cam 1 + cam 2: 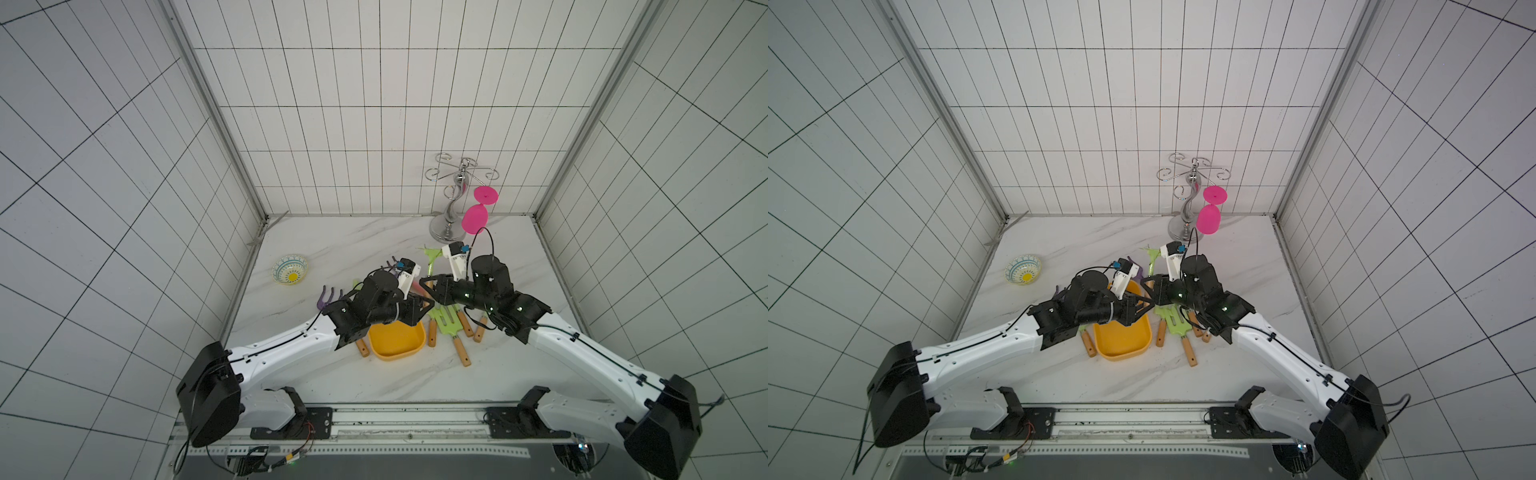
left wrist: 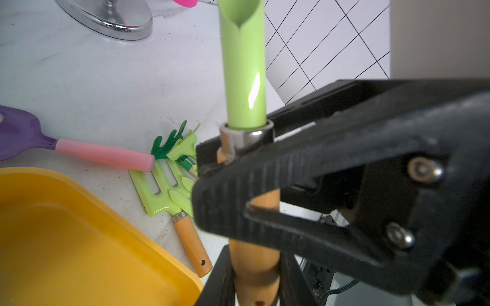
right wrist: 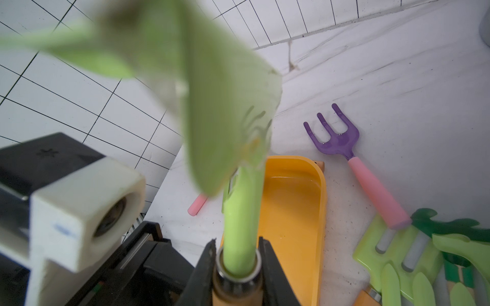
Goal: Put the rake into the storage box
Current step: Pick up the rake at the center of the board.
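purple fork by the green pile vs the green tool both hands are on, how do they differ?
Colour: the purple fork has a pink handle; the held green rake has a metal collar and wooden handle.
Pose: the purple fork lies flat on the table; the held green rake is raised, the right hand clamped at its collar, the left hand on its wood.
Shared: both are hand garden tools, neither in the storage box.

Both the left arm (image 1: 282, 353) and the right arm (image 1: 590, 353) wear glossy white shells between black joint housings, with thin black cables (image 1: 602, 347) clipped along them. The left claw (image 2: 238, 164) has ribbed black fingers (image 2: 305, 169), fastened with round silver screws (image 2: 424, 169).
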